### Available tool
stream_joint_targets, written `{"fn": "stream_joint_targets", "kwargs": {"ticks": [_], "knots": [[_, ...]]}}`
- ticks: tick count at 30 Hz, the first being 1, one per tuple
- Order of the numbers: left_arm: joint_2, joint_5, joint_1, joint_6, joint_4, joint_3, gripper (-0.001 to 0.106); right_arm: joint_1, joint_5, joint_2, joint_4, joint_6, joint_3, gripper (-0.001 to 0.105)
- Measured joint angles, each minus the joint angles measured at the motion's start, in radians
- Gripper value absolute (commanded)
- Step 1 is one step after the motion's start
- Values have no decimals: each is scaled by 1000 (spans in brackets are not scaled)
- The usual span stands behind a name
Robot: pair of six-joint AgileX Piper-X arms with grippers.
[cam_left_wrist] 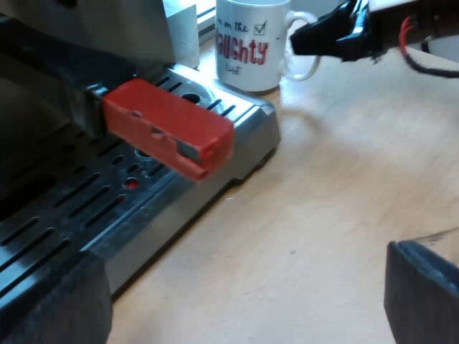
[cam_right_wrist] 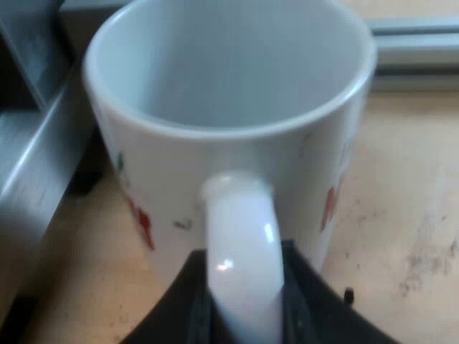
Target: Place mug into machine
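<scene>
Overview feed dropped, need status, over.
Left end effector open near the tray. Right end effector shut on handle of mug. Mug on table beside tray, not yet in. Red handle juts over tray.

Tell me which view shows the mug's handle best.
Right wrist view: the mug handle is close, between the jaws of the right gripper. The left wrist view shows the mug small beside the machine, handle partly hidden by that gripper.
</scene>
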Motion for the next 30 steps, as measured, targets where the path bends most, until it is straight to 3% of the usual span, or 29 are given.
{"fn": "stream_joint_targets", "kwargs": {"ticks": [6,14,19,22,30], "knots": [[0,-109,0,-14,0,0,78,0,2,-216,240,-29,4,0],[0,-117,0,-14,0,0,78,0,-2,-577,555,-33,4,0],[-73,-119,0,-14,0,0,78,0,-13,-821,825,-35,11,0],[-132,-125,0,-14,10,0,78,0,-68,-938,929,-80,14,0],[-259,-198,0,-14,129,-24,78,1,-140,-1044,1122,-119,-53,0]]}}
